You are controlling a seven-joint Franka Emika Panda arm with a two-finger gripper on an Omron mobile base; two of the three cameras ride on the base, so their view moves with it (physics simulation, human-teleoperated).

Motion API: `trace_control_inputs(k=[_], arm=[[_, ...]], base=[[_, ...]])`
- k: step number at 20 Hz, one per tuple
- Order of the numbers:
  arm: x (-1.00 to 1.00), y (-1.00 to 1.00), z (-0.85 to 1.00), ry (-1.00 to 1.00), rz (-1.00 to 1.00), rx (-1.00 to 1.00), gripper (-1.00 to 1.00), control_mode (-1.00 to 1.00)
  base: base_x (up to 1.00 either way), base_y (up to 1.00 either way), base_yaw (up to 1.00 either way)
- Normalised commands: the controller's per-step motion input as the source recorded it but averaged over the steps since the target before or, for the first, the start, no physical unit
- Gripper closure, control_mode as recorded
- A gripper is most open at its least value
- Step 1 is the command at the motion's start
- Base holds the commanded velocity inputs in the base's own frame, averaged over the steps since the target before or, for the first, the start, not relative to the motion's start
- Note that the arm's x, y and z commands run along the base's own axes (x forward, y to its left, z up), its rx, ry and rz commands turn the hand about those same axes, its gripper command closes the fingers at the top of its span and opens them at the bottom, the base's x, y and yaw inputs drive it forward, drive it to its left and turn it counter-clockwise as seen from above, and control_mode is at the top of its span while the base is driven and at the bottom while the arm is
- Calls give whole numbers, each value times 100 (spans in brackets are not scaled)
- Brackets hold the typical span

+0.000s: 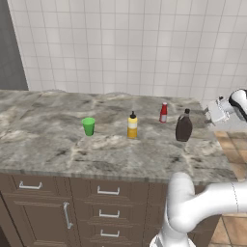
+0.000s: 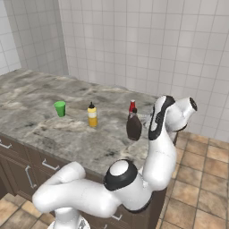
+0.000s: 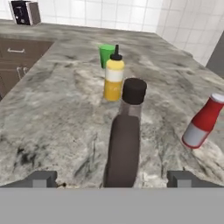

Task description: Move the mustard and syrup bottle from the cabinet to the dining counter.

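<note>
No readable writing anywhere; the syrup bottle (image 1: 184, 126) is too small in the base views to make out its label, and the hand view shows plain dark brown with a dark cap. It stands upright on the dining counter (image 1: 58, 144), with the mustard (image 1: 132, 126) upright to its left, plus a green cup (image 1: 89, 126) and a red bottle (image 1: 163, 113). The gripper (image 3: 113, 178) sits wide open, 2 fingertips set back from the syrup bottle without touching. The bottle's base is cut off there.

Glossy marbled stone dining counter (image 1: 58, 144)
</note>
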Motion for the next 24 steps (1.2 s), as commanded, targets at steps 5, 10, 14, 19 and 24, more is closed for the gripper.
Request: trace_control_inputs(k=[5,10,14,19,24], arm=[[-100,-33,1,-4,-13,-24,-100,-100],[-100,-8,0,-8,-16,-31,-100,-100],[-100,16,0,-6,-19,-31,-100,-100],[-100,39,-1,-1,-20,-30,-100,-100],[-100,37,0,1,-14,-25,-100,-100]], base=[[0,0,0],[0,0,0],[0,0,0],[0,0,0],[0,0,0]])
